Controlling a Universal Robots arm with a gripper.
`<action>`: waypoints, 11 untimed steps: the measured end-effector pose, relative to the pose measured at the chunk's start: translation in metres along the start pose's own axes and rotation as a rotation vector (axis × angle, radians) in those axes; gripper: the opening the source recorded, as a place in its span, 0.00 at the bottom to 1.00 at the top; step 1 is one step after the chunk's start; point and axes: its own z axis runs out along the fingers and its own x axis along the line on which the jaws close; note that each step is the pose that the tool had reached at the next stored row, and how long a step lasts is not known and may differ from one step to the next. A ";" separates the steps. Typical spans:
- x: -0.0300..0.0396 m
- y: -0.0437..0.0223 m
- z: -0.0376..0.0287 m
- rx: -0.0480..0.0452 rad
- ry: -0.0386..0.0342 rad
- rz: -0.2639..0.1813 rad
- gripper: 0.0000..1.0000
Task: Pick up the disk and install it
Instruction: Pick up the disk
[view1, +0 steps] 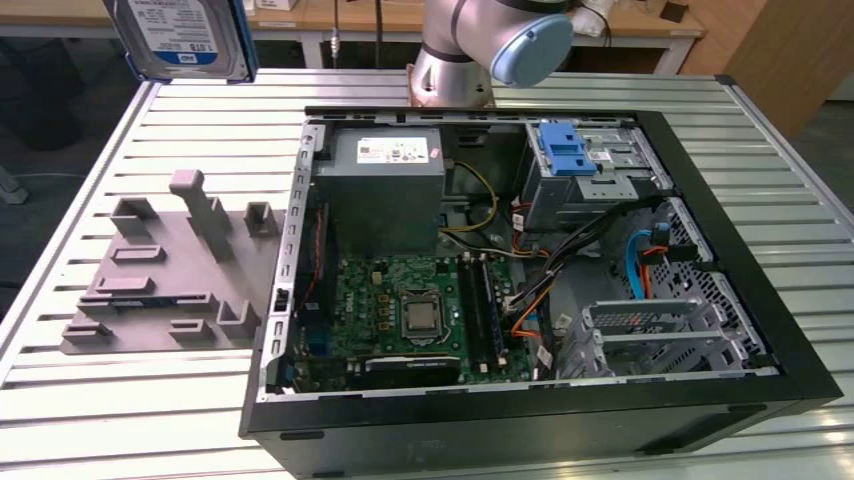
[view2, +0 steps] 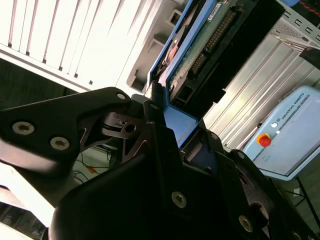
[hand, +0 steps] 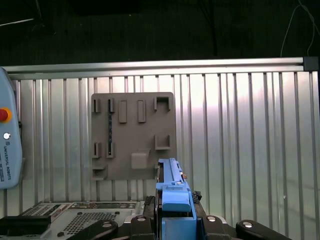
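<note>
Disk's up in the air, clamped tight in the gripper!
In the exterior view the disk hangs above the far corner of the slatted table, on the exterior view's left, label toward the camera, well apart from the open computer case. In the first wrist view the gripper pinches the disk's blue bracket edge-on, above the grey holder plate.
</note>
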 end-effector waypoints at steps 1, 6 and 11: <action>0.0000 -0.0010 0.0000 0.0000 0.0000 0.000 0.36; -0.0003 -0.0069 -0.0001 0.0001 -0.0001 0.000 0.36; -0.0006 -0.0130 -0.0002 0.0000 0.0000 0.000 0.36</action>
